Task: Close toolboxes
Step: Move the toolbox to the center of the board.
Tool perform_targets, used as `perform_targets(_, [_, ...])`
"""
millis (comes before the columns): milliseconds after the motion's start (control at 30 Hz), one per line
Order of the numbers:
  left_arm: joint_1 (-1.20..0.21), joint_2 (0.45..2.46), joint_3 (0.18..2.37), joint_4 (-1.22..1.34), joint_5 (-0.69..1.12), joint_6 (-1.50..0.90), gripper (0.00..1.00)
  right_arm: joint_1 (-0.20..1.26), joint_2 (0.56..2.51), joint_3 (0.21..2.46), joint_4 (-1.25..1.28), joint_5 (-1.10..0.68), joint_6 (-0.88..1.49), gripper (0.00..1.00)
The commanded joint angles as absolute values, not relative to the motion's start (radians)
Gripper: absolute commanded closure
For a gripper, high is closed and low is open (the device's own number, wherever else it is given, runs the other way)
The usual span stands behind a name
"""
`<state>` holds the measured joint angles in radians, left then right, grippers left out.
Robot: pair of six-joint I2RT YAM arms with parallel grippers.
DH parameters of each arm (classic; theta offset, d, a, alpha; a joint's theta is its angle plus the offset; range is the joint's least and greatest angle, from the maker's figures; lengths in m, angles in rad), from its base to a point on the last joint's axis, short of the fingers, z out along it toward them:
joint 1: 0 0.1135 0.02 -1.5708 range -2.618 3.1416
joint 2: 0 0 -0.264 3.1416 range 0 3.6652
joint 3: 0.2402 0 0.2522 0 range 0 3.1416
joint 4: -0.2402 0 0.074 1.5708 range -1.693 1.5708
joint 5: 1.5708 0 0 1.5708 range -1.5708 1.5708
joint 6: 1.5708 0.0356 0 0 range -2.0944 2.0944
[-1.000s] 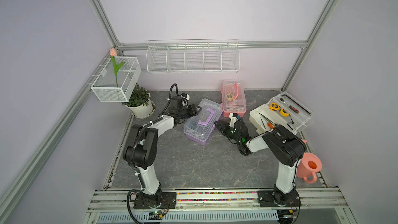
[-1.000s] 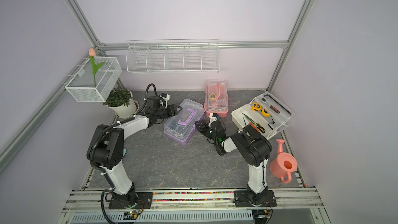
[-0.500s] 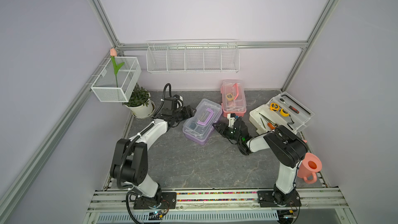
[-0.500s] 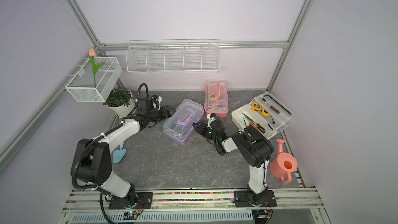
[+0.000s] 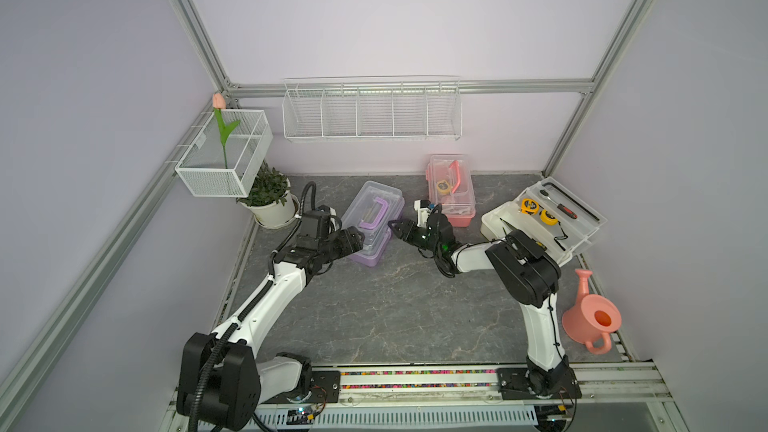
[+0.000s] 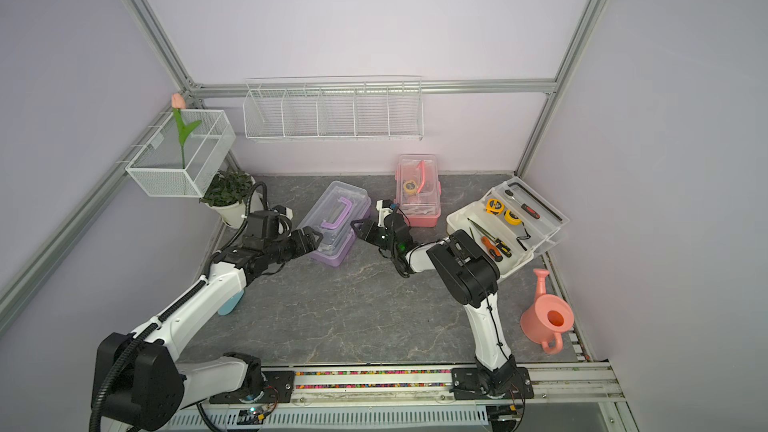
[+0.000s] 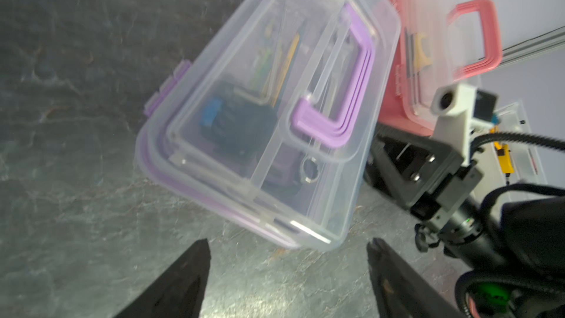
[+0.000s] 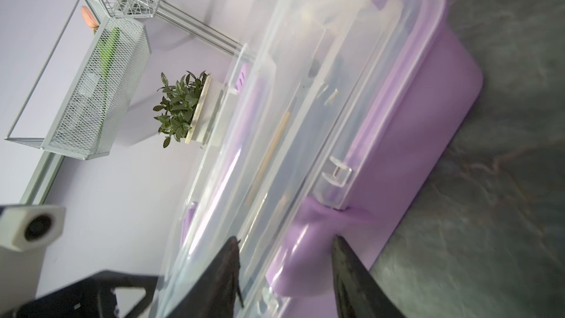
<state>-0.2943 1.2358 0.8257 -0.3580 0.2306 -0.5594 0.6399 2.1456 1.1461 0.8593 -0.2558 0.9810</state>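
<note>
The purple toolbox (image 5: 376, 218) (image 6: 336, 222) lies aslant mid-table with its clear lid down. My left gripper (image 5: 357, 238) (image 7: 289, 244) stands open just short of its near end, with nothing between the fingers. My right gripper (image 5: 395, 228) (image 8: 284, 240) is open at the box's right side, its fingers straddling a purple latch (image 8: 305, 240), one over the clear lid (image 8: 305, 102). The pink toolbox (image 5: 451, 191) sits behind with its lid down. The white toolbox (image 5: 540, 222) at the right stands open, tools showing in its tray.
A potted plant (image 5: 268, 197) and a wire basket (image 5: 224, 155) holding a tulip are at the back left. A long wire basket (image 5: 372, 112) hangs on the back wall. A pink watering can (image 5: 590, 317) stands front right. A small blue thing (image 6: 230, 303) lies under the left arm.
My left gripper has pulled back from the far left side of the purple toolbox to its near end and opened wider. The right gripper's jaws have spread a little.
</note>
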Motion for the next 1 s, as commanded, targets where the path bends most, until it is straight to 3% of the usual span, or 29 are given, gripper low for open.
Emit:
perform_targets(0, [-0.291, 1.231, 0.811, -0.315, 0.201, -0.605, 0.16, 0.64, 2.18, 1.246, 0.818, -0.266, 0.887, 0.49])
perform_targets(167, [-0.291, 1.316, 0.818, -0.099, 0.268, -0.68, 0.16, 0.62, 2.143, 1.3, 0.714, -0.261, 0.763, 0.49])
perform_targets(467, [-0.297, 1.525, 0.886, 0.158, 0.353, -0.756, 0.15, 0.587, 1.795, 1.18, 0.303, -0.083, 0.387, 0.43])
perform_targets(800, [-0.354, 1.758, 1.074, 0.312, 0.411, -0.815, 0.15, 0.381, 1.499, 1.125, -0.324, -0.017, 0.278, 0.36])
perform_targets(967, [-0.352, 1.898, 1.223, 0.322, 0.449, -0.815, 0.16, 0.324, 1.424, 1.091, -0.484, 0.03, 0.23, 0.34])
